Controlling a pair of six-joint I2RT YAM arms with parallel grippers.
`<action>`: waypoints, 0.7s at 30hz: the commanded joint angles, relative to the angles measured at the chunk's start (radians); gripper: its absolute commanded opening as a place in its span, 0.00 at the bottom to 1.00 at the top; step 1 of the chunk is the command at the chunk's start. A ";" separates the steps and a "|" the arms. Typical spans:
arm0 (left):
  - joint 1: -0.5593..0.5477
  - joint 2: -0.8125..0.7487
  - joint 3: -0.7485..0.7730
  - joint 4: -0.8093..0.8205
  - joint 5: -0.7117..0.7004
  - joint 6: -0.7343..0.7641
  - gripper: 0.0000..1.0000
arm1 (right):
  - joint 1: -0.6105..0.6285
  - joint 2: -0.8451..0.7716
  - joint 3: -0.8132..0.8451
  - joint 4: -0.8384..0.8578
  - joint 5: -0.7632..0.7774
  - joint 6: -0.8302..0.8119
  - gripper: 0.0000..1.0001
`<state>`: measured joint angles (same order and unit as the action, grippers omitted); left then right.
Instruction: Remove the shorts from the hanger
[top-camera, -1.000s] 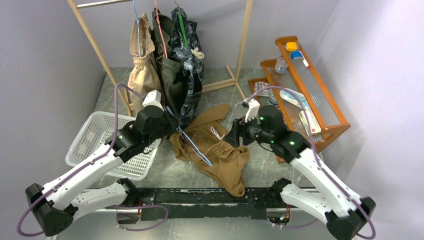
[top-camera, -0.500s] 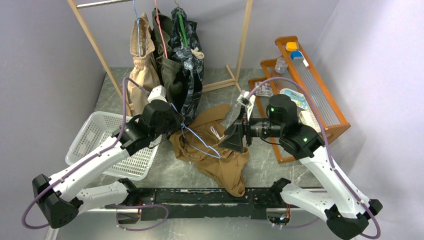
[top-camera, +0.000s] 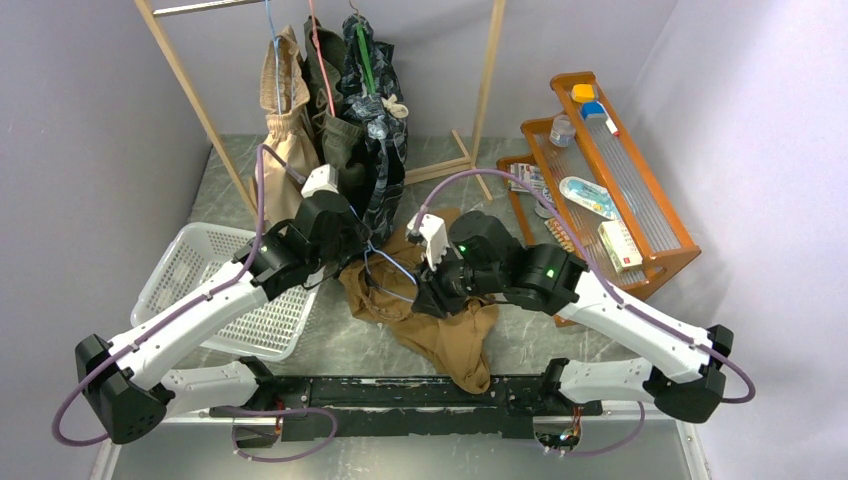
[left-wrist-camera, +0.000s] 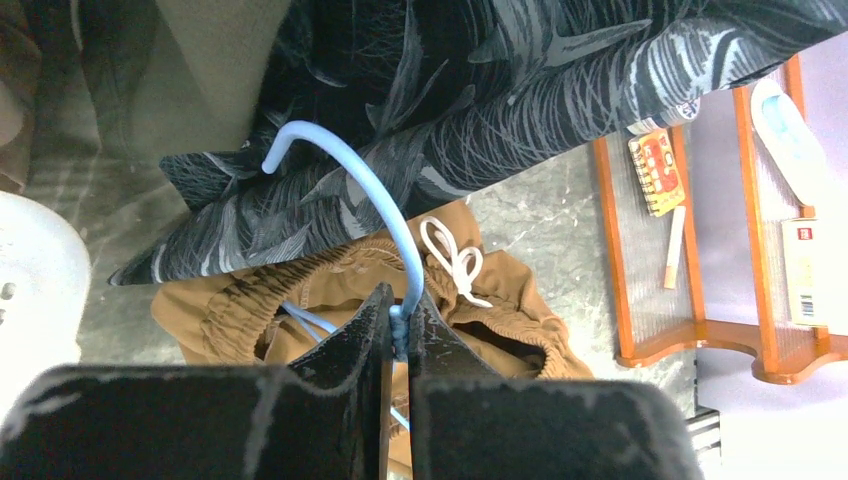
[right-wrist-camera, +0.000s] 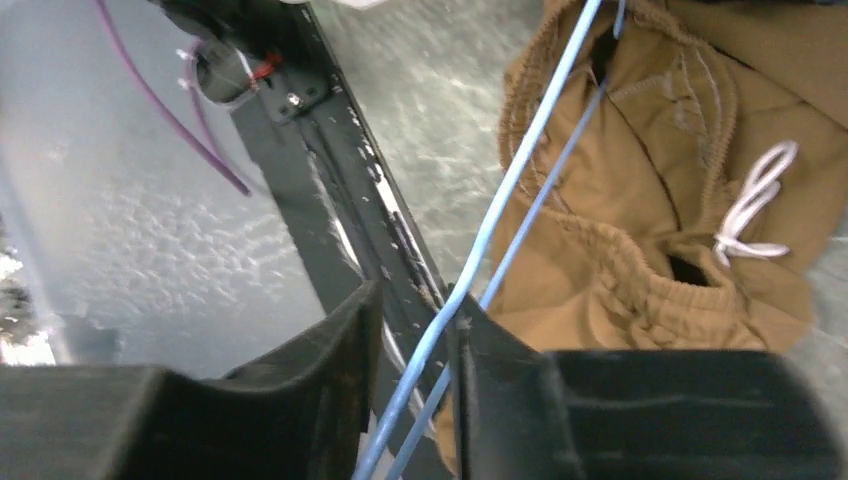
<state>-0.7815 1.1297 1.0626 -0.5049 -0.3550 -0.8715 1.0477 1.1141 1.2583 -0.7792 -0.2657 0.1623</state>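
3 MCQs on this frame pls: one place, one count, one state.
1. The tan brown fabric shorts lie: A) in the white basket B) on the grey marbled table C) on the orange shelf
2. Shorts hanging on the wooden rack: A) three B) two C) four
3. The left gripper is: A) open B) shut on a drawstring C) shut on the light blue wire hanger

1B: fabric spreads on the tabletop between the arms.
2A: beige shorts, olive shorts, dark patterned shorts hang there.
3C: jaws pinch the hanger's neck.
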 joint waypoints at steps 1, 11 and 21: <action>-0.004 0.016 -0.006 -0.067 -0.010 0.009 0.07 | 0.033 0.036 0.052 -0.078 0.211 -0.026 0.24; -0.004 -0.050 -0.074 -0.034 0.050 0.045 0.65 | 0.037 -0.104 -0.008 -0.112 0.310 0.036 0.00; -0.005 -0.248 -0.246 0.192 0.206 0.157 0.85 | 0.037 -0.247 -0.097 -0.176 0.577 0.178 0.00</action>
<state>-0.7868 0.9295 0.8459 -0.4038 -0.2188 -0.7807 1.0882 0.9352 1.2018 -0.9138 0.1349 0.2626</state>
